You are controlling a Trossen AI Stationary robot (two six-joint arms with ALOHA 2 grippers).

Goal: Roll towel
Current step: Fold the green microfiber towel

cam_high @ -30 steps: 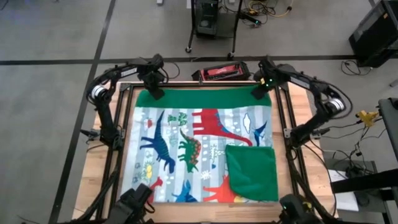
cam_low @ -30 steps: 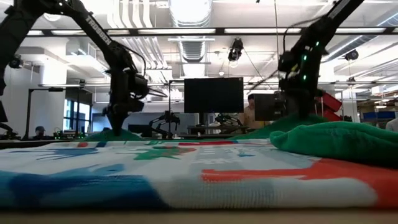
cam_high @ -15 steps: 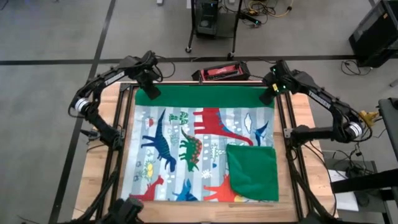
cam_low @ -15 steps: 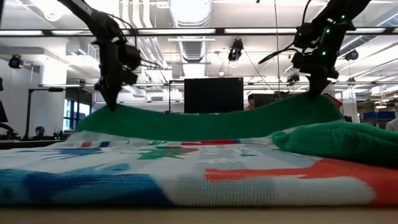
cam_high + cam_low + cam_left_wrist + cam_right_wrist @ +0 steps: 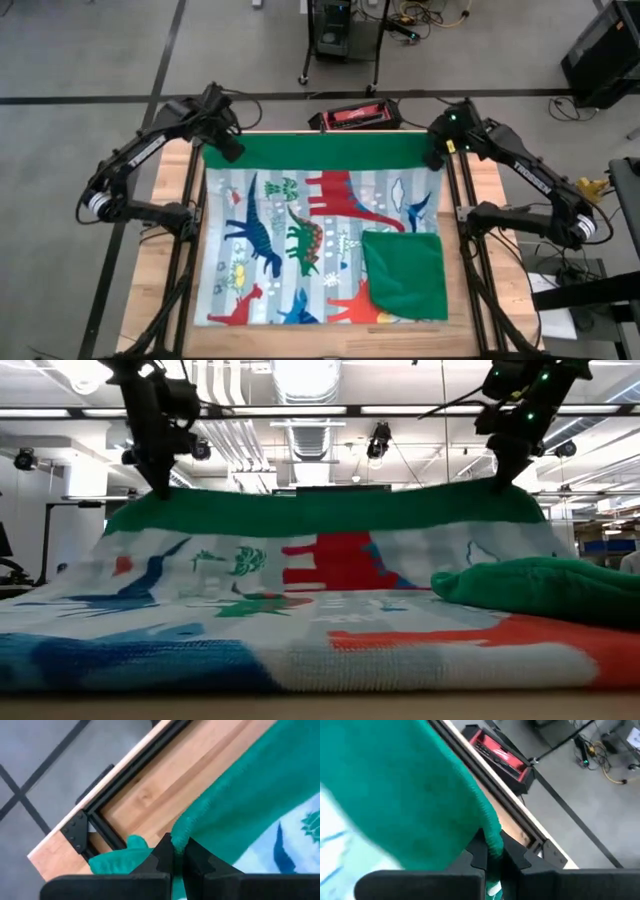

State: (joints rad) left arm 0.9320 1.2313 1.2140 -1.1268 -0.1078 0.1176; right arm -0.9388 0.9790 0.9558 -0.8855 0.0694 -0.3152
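The dinosaur towel point(image 5: 320, 235) lies print side up on the table, its near right corner folded over to show a green square point(image 5: 404, 275). Its far end, turned over green side out point(image 5: 320, 150), is raised off the table between my two grippers. My left gripper point(image 5: 229, 150) is shut on the far left corner. My right gripper point(image 5: 433, 157) is shut on the far right corner. In the low view the raised edge point(image 5: 320, 510) sags between them. My left gripper pinches the towel's far left corner point(image 5: 176, 831) between its two fingers, from above, pointing down. A green tuft sticks out beside the fingers. The corner is lifted clear and the cloth hangs below toward the table. My right gripper pinches the towel's far right corner at the green hem point(image 5: 492, 840) between its two fingers, from above, pointing down. The corner is lifted clear and the cloth hangs down from it, drawn across toward the left gripper with a slight sag.
A red and black box point(image 5: 358, 116) lies just beyond the table's far edge. Black frame rails point(image 5: 190, 250) run along the table's left and right sides. Bare wood point(image 5: 165, 200) shows to the left and right of the towel.
Both grippers have risen with the towel's far corners and spread a little apart, the left toward the table's left edge. The towel's far end has lifted off the table into a hanging sheet; its near part has stayed flat on the table.
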